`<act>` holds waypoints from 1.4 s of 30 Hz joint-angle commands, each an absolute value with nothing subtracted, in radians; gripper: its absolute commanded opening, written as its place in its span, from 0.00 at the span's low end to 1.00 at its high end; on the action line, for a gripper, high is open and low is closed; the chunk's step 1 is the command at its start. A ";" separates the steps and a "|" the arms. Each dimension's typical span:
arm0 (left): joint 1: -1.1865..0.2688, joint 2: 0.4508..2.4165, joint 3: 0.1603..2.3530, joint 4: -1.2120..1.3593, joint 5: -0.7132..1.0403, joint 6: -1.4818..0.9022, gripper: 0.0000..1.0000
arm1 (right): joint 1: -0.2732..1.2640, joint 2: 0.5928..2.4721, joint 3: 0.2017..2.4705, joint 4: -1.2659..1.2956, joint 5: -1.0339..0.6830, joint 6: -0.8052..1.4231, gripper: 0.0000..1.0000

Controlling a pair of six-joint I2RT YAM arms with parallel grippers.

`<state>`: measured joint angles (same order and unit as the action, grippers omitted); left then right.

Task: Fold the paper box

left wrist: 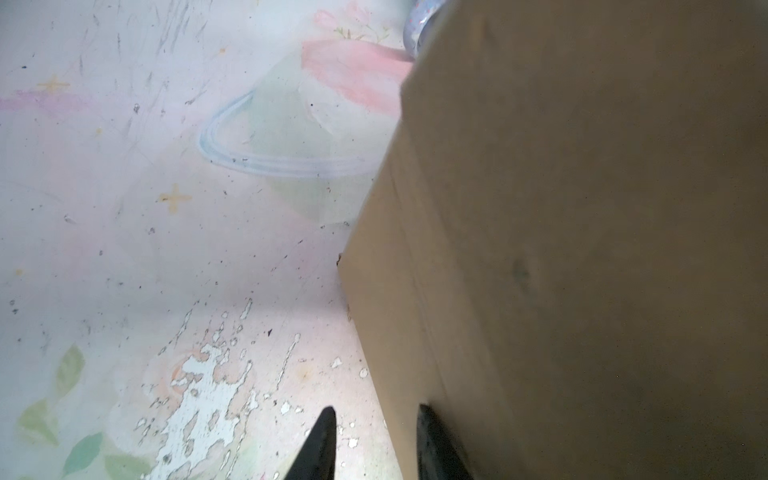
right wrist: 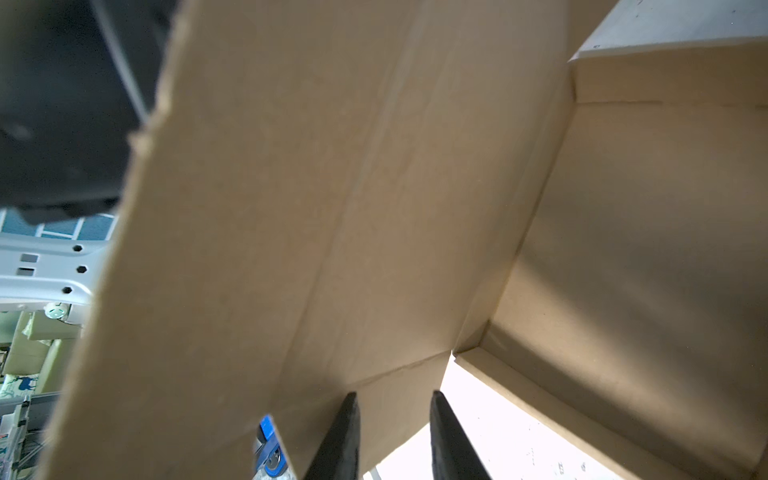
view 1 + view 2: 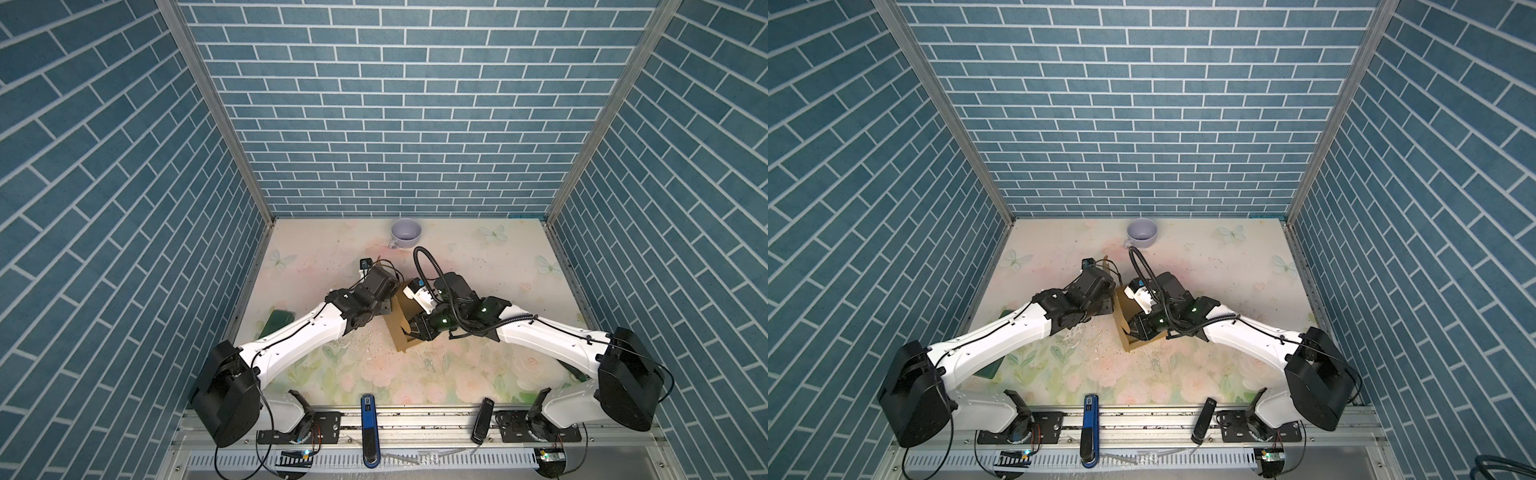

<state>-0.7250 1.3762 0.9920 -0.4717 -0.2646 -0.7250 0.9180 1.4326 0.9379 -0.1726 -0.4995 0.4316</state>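
The paper box (image 3: 398,328) (image 3: 1122,322) is brown cardboard, partly folded, standing mid-table between both arms with one panel upright. My left gripper (image 1: 376,413) is open beside that panel's outer face (image 1: 561,249). One of its fingertips (image 1: 424,415) lies against the cardboard and the other is over the bare table. My right gripper (image 2: 394,398) (image 3: 417,328) is open and reaches inside the box (image 2: 332,187). Its fingertips sit in front of a low flap, gripping nothing. In both top views the left gripper's jaws are hidden under its wrist.
A lavender cup (image 3: 405,232) (image 3: 1142,232) stands at the back centre. A dark green board (image 3: 280,322) lies partly under the left arm. A blue tool (image 3: 369,428) and a black one (image 3: 482,419) rest on the front rail. Brick-patterned walls close in three sides.
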 commanded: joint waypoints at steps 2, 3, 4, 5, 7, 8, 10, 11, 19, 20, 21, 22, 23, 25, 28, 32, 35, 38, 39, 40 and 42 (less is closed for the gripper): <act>-0.697 1.414 1.030 -0.452 -0.214 -0.674 0.34 | 0.942 1.444 0.982 -0.131 -0.440 0.457 0.29; -0.693 1.420 1.035 -0.449 -0.205 -0.669 0.34 | 0.944 1.443 0.980 -0.127 -0.425 0.460 0.28; -0.690 1.426 1.040 -0.446 -0.199 -0.664 0.35 | 0.945 1.440 0.978 -0.118 -0.415 0.464 0.28; -0.687 1.430 1.046 -0.443 -0.194 -0.660 0.35 | 0.945 1.439 0.974 -0.110 -0.409 0.467 0.27; -0.679 1.437 1.062 -0.447 -0.180 -0.648 0.36 | 0.946 1.437 0.969 -0.092 -0.391 0.476 0.27; -0.673 1.439 1.068 -0.454 -0.170 -0.646 0.37 | 0.946 1.437 0.967 -0.083 -0.380 0.479 0.27; -0.667 1.422 1.075 -0.488 -0.158 -0.652 0.38 | 0.946 1.434 0.957 -0.070 -0.346 0.486 0.27; -0.665 1.408 1.070 -0.501 -0.156 -0.654 0.38 | 0.946 1.428 0.948 -0.061 -0.324 0.491 0.27; -0.654 1.282 1.139 -0.683 -0.124 -0.644 0.56 | 0.946 1.422 0.914 -0.008 -0.252 0.503 0.27; -0.653 1.269 1.152 -0.700 -0.116 -0.644 0.58 | 0.946 1.422 0.912 -0.003 -0.250 0.502 0.27; -0.651 1.258 1.169 -0.717 -0.103 -0.644 0.60 | 0.946 1.421 0.909 0.003 -0.245 0.503 0.27; -0.648 1.248 1.190 -0.740 -0.090 -0.640 0.61 | 0.946 1.415 0.903 0.011 -0.237 0.506 0.27; -0.647 1.245 1.215 -0.765 -0.085 -0.637 0.62 | 0.946 1.410 0.898 0.019 -0.230 0.508 0.27; -0.647 1.251 1.283 -0.833 -0.070 -0.622 0.65 | 0.946 1.395 0.889 0.030 -0.213 0.509 0.27; -0.647 1.288 1.385 -0.930 -0.031 -0.597 0.68 | 0.946 1.388 0.885 0.041 -0.203 0.504 0.27; -0.648 1.344 1.461 -0.999 0.036 -0.583 0.69 | 0.946 1.400 0.874 0.057 -0.202 0.494 0.27; -0.647 1.378 1.498 -1.034 0.043 -0.585 0.68 | 0.945 1.405 0.864 0.063 -0.195 0.492 0.27; -0.648 1.422 1.532 -1.064 0.047 -0.587 0.65 | 0.946 1.392 0.838 0.073 -0.165 0.500 0.27; -0.649 1.439 1.546 -1.074 0.051 -0.589 0.64 | 0.944 1.382 0.824 0.080 -0.149 0.503 0.27; -0.650 1.451 1.558 -1.079 0.054 -0.592 0.63 | 0.942 1.372 0.807 0.090 -0.143 0.505 0.27; -0.652 1.469 1.578 -1.086 0.049 -0.601 0.60 | 0.931 1.356 0.781 0.101 -0.138 0.510 0.27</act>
